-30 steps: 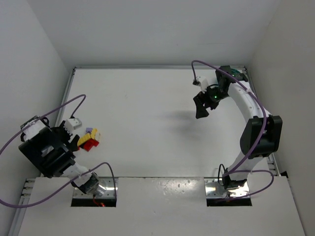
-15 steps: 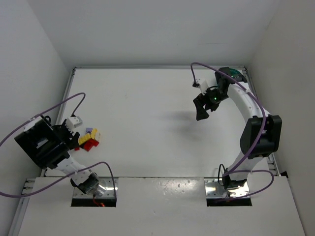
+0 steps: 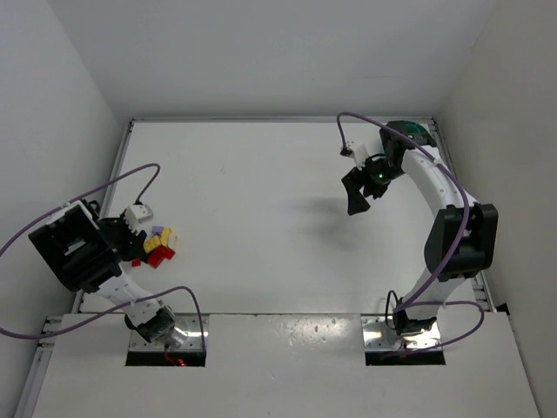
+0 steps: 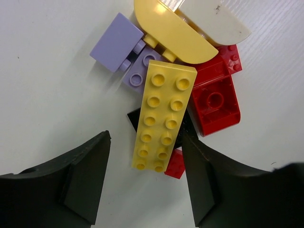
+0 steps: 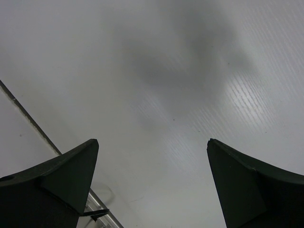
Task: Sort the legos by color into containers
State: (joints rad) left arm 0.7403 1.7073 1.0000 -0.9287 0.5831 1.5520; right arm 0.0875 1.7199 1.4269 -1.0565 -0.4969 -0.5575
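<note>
Left gripper [image 4: 146,142] spread, teal dish [image 3: 420,133] half hidden

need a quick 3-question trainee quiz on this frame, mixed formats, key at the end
1. True or false: the right hand is shut on a red plastic brick.
2. Which piece lies between the fingers of the open left hand? A) pale purple square brick B) long yellow studded plastic plate C) cream-white half-round piece
3. Fill in: in the top view, the small round teal dish sits near the far ___ corner of the white table.
Key: 1 false, it is open and holds nothing; 2 B; 3 right.
</note>
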